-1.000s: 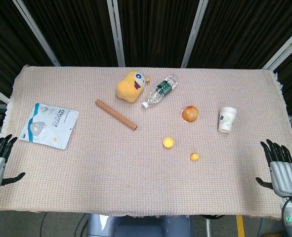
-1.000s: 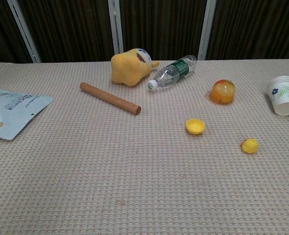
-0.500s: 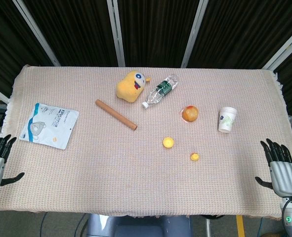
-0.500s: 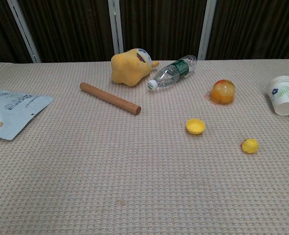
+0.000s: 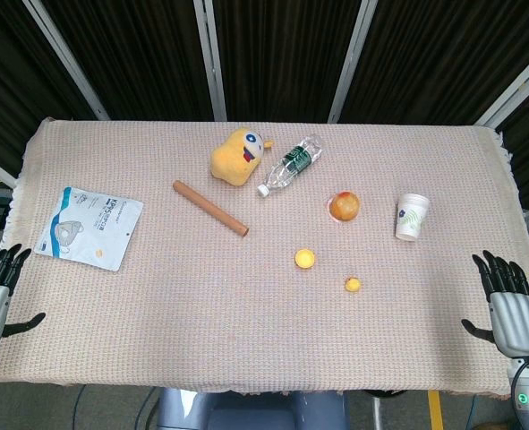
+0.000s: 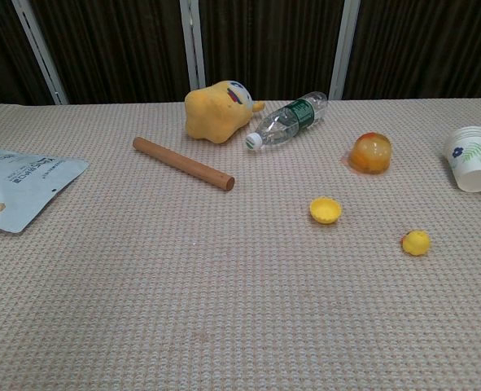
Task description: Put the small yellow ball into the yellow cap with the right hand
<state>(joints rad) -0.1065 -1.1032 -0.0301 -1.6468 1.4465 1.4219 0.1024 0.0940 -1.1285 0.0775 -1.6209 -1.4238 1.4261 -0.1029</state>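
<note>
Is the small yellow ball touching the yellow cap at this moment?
Apart. In the chest view, bare tablecloth shows between the small yellow ball and the yellow cap; the head view shows the same gap.

The table (image 5: 157,305) is evenly and brightly lit from above in both views; only short, soft shadows are cast. The upper part of each frame is left dark. No glare is seen, and focus is kept sharp throughout.

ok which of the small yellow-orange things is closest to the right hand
The small yellow ball, right of the yellow cap; the right hand waits at the table's right edge.
</note>
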